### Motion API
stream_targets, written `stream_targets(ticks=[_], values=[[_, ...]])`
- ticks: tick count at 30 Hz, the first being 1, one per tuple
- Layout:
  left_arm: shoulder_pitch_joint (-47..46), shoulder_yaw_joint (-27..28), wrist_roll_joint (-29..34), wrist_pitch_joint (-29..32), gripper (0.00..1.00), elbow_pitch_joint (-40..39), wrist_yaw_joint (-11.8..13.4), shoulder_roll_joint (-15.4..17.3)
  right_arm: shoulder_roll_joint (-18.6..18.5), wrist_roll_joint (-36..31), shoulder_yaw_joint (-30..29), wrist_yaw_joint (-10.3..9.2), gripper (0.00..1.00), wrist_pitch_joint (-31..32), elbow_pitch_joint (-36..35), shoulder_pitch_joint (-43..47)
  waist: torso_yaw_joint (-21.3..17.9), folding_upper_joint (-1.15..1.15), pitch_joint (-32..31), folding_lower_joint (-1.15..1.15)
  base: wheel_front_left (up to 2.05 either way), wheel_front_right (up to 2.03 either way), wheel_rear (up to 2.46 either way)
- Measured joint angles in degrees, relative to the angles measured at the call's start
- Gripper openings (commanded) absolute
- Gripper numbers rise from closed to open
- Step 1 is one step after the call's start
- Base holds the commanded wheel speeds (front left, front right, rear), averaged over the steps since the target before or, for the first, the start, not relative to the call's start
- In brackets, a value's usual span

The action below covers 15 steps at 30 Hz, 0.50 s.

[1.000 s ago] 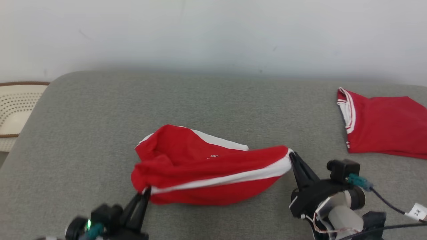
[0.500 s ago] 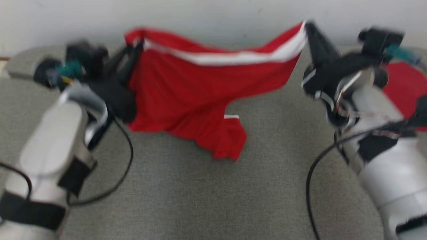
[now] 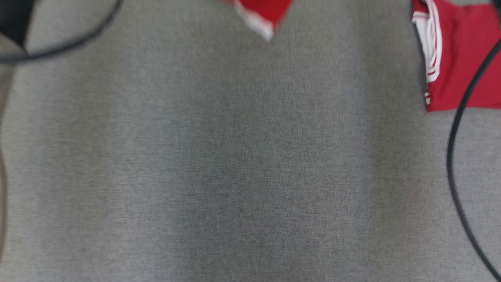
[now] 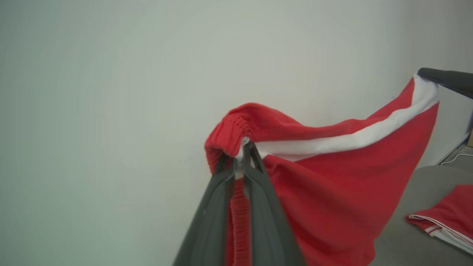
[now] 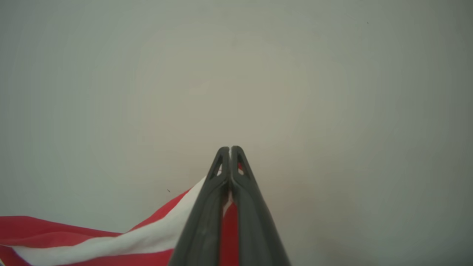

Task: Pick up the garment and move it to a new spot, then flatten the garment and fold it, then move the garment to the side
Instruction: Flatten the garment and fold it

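The left pincer [image 4: 240, 153] is clamped on the bunched waistband of the red cloth garment with a white stripe [image 4: 332, 184]. The right pincer [image 5: 230, 150] is pinched shut on its other end. The garment hangs in the air between them. In the head view its low corner shows at 12 o'clock above the grey fabric surface [image 3: 235, 156]. Another red folded garment [image 3: 458, 58] lies at 2 o'clock.

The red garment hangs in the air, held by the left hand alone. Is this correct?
Not alone: the right wrist view shows the right hand also shut on the red garment. It does hang in the air, with the left hand gripping it.
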Motion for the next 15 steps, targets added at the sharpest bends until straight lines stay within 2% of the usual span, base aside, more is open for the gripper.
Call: stream_targets(ticks=[3,6,8,11,15], values=[[-8.1,-1.2,-1.4,-2.4,0.0,5.5,0.0,-1.5,-0.4,-1.5,0.6,0.0,0.0,-0.5,3.5,-6.9,-0.8,0.0,3.5,0.0,0.0,0.0,0.0],[-11.5,-1.8,-1.8,-3.5,0.0,8.1,0.0,-2.5,-0.7,-1.9,0.9,0.0,0.0,-0.8,5.0,-10.2,-1.2,0.0,5.0,0.0,0.0,0.0,0.0],[-15.1,-2.3,-3.3,-6.1,0.0,11.7,0.0,-4.6,-1.4,-2.7,1.4,0.0,0.0,-1.6,7.0,-13.9,-1.9,0.0,6.9,-0.01,0.0,0.0,0.0],[-17.6,-2.4,-4.5,-9.3,0.0,14.1,0.0,-6.8,-1.6,-3.4,2.4,0.0,0.0,-2.6,8.2,-16.2,-2.4,0.0,8.5,-0.01,0.0,0.0,0.0],[-17.5,-5.6,-5.3,-12.1,0.0,16.1,0.0,-7.9,-1.3,-3.4,4.5,0.0,0.0,-4.8,7.8,-15.7,-3.1,0.0,9.7,-0.01,0.0,0.0,0.0]])
